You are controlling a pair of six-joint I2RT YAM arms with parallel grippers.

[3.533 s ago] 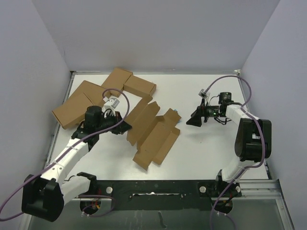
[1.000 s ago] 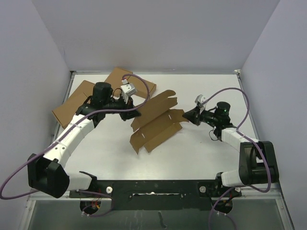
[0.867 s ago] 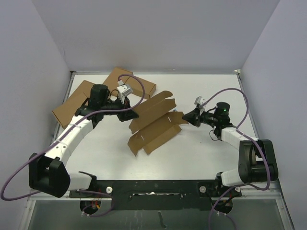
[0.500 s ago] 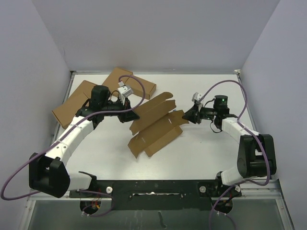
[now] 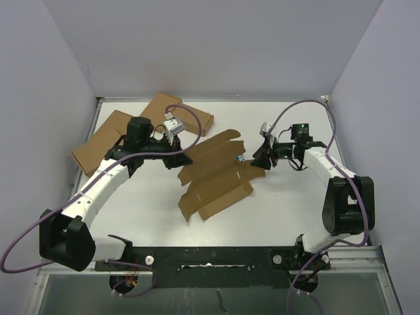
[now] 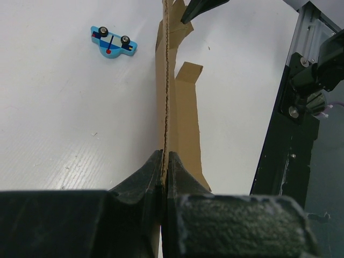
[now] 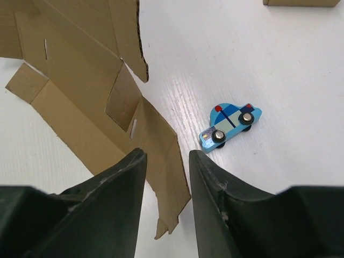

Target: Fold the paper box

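Observation:
The paper box (image 5: 216, 176) is a flat brown die-cut sheet with flaps, held up slanted over the middle of the table. My left gripper (image 5: 184, 159) is shut on its left edge. In the left wrist view the sheet (image 6: 167, 91) shows edge-on, pinched between the fingers of that gripper (image 6: 165, 160). My right gripper (image 5: 256, 159) hovers at the sheet's right end, open. In the right wrist view the right gripper (image 7: 165, 157) holds nothing, and the sheet's end flap (image 7: 161, 161) is below the gap.
A small blue toy car (image 5: 241, 158) (image 7: 230, 124) (image 6: 113, 42) sits on the table beside the sheet's right end. Folded brown cartons (image 5: 105, 146) (image 5: 180, 111) cluster at the back left. A black rail (image 5: 210, 252) runs along the near edge.
My right gripper has opened and let go of the sheet's right end, drawing back a little. The sheet has dropped flatter. My left gripper keeps its hold.

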